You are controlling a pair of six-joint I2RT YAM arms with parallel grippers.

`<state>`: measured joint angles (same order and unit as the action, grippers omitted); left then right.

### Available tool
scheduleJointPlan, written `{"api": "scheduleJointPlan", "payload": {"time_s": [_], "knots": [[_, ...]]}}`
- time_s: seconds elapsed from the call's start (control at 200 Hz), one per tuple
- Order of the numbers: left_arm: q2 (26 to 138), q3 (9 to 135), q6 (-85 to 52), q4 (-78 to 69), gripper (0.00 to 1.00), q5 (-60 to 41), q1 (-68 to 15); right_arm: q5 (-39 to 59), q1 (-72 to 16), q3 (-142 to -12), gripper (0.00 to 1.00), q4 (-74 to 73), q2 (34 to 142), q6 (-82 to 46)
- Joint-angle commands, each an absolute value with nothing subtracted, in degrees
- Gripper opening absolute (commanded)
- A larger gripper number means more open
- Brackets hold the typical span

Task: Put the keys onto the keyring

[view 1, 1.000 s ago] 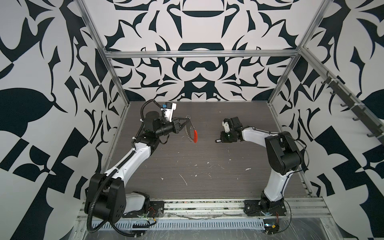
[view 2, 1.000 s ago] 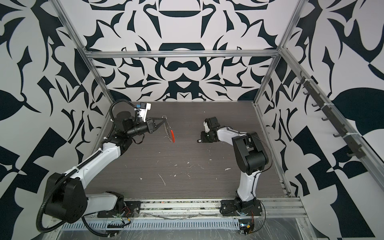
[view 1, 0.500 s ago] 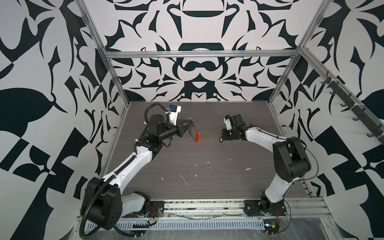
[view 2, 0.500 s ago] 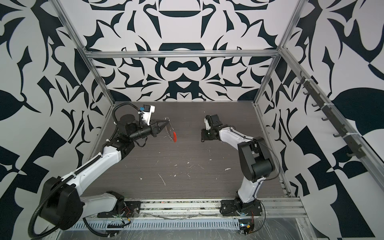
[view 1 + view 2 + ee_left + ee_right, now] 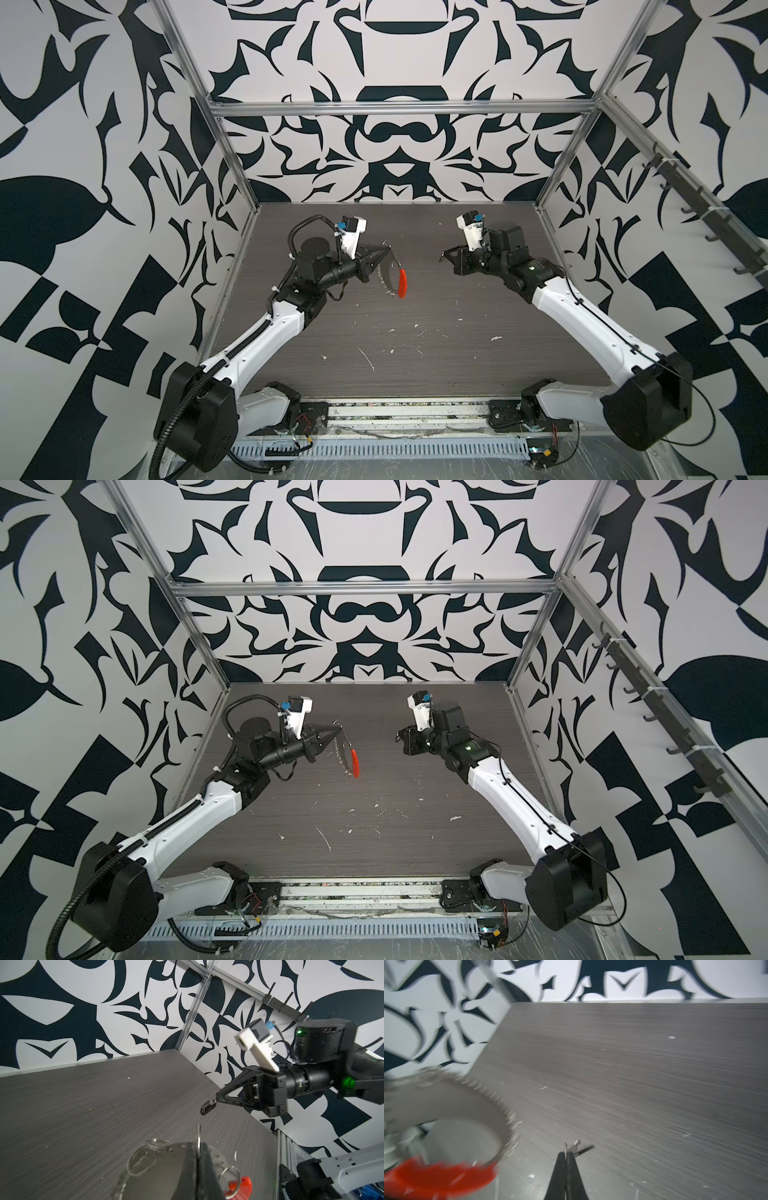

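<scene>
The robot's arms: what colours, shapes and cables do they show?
Both arms: white shells, black joints. The left arm carries a ribbed black hose; the right arm a thin black cable. The left gripper and right gripper are black, tapering to points.

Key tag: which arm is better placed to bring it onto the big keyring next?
Right, probably. The right hand is shut on the black key tag, held off the table and facing the keyring, which the left hand grips in the air.
</scene>
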<state>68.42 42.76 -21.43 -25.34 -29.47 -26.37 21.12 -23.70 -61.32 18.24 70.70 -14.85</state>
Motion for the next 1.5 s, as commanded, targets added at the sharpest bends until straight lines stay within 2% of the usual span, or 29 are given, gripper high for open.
{"api": "scheduleJointPlan", "payload": {"time_s": [0.0, 0.13, 0.285, 0.565, 0.835, 1.25, 1.495], "knots": [[66.53, 41.21, -19.13, -33.49, 0.0, -30.46, -26.2, 29.69, -25.64, -64.42, 0.0, 21.48, 67.72, -12.95], [67.48, 41.31, -18.85, -33.98, 0.0, -33.21, -26.2, 33.32, -28.09, -66.7, 0.0, 20.51, 69.3, -13.59], [69.24, 41.61, -19.29, -38.46, 0.0, -34.75, -26.23, 33.28, -31.64, -69.43, 0.0, 18.51, 73.2, -13.76], [72.59, 45.31, -18.21, -40.57, 0.0, -41.91, -25.91, 35.83, -33.02, -72.5, 0.0, 9.97, 79.34, -16.81], [78.74, 42.54, -22.38, -52.66, 0.0, -42.42, -25.43, 37.62, -33.13, -73.75, 0.0, 4.44, 82.81, -16.93], [85.32, 39.69, -29.17, -65.56, 0.0, -45.7, -20.26, 40.79, -30.9, -72.83, 0.0, -0.47, 85.47, -16.21], [87.42, 39.98, -34.56, -70.71, 0.0, -48.06, -19.07, 44.6, -30.65, -76.41, 0.0, 1.26, 87.98, -16.27]]}}
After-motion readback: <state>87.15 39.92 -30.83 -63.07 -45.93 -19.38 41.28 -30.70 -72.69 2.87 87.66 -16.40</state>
